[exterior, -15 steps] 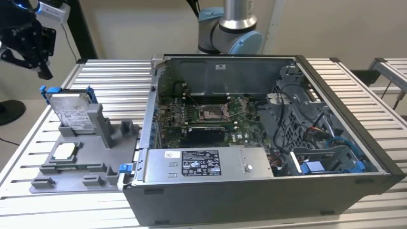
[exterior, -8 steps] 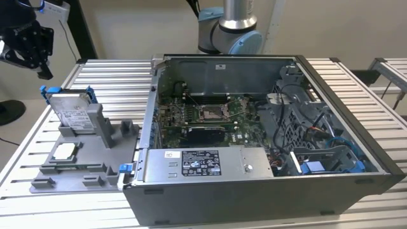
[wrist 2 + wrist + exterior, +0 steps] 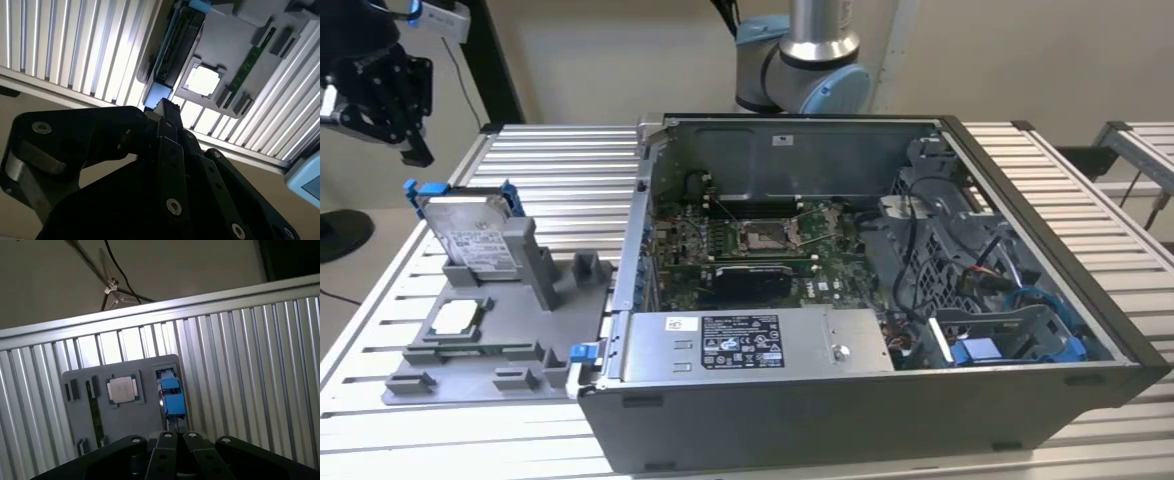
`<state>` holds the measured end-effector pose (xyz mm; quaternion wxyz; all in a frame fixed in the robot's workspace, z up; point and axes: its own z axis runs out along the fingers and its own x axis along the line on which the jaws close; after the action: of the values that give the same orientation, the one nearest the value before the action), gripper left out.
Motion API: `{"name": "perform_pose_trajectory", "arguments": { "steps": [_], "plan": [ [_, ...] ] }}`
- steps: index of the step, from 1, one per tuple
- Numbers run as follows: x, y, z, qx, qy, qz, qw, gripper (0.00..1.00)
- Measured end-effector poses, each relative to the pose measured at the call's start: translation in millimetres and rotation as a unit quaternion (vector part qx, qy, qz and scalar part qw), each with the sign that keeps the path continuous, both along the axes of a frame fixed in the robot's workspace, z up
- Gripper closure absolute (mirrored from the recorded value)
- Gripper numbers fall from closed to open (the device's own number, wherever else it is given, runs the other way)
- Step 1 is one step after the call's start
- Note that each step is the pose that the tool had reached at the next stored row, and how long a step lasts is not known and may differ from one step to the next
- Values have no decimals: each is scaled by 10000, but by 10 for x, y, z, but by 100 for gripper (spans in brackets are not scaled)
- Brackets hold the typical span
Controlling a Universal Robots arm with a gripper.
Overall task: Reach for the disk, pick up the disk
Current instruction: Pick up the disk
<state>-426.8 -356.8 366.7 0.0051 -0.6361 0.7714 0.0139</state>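
Reporter: Where is the disk (image 3: 467, 235) sitting?
Editor: It is standing on edge in the grey holder (image 3: 520, 325) on the slatted counter (image 3: 560, 160), well below the pincer (image 3: 414, 150), long side rising nearly upright, thin blue-framed edge facing upward.
Reporter: And the pincer?
Editor: It is hanging clear above, tips together, gripping nothing, pointing down toward it.

beige wall (image 3: 587, 60) | slatted silver metal table (image 3: 547, 150) | tan floor (image 3: 40, 285), thin black cable (image 3: 116, 265) across it
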Motion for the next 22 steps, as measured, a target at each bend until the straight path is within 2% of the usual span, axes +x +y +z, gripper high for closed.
{"name": "perform_pose_trajectory", "arguments": {
  "steps": [22],
  "plan": [
    [25,-1,-12,-1,-1,2,10000,100]
  ]
}}
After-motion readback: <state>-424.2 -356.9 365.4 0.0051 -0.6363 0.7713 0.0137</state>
